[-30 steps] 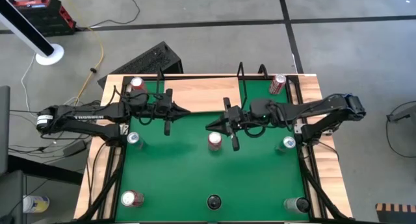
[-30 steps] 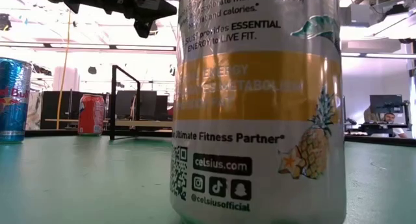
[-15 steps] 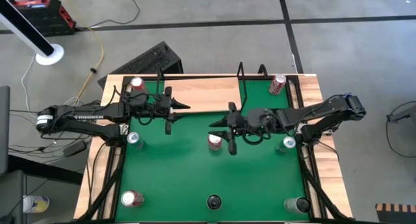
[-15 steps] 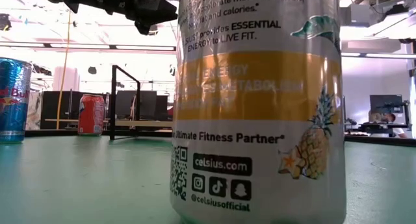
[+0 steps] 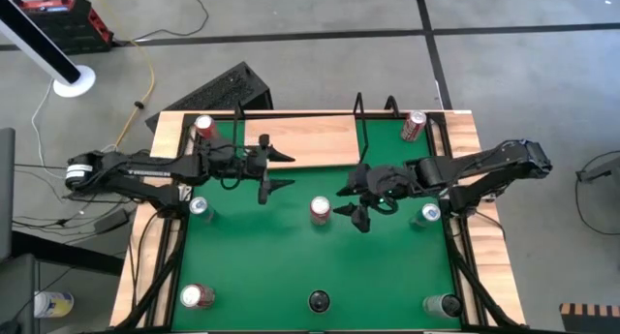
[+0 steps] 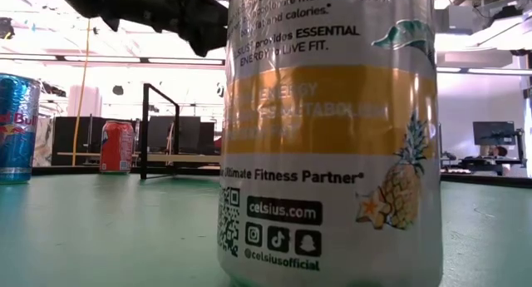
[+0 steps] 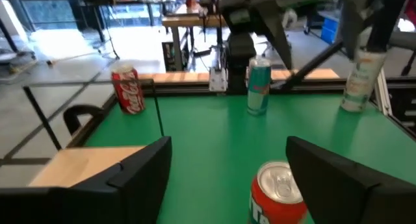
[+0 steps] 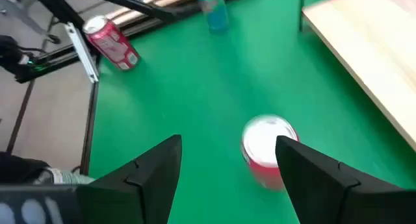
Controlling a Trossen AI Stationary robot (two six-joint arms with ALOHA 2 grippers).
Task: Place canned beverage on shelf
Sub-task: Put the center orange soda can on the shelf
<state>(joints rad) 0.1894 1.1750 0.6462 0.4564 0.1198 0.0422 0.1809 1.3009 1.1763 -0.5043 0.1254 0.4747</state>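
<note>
I hold both arms over mid-table, the red can [image 5: 320, 209] standing free between them. The left gripper [image 7: 227, 169] and right gripper [image 8: 224, 162] both have fingers apart, empty. To grasp well, I should centre one gripper on the can body, keep the other clear, then close. The shelf [image 5: 300, 138] lies at the far edge, board bare; its black rod frame [image 5: 359, 109] bounds the approach.

A robotics lab: concrete floor [image 5: 291, 15], cables, distant workbenches [image 6: 490, 160] with monitors.
</note>
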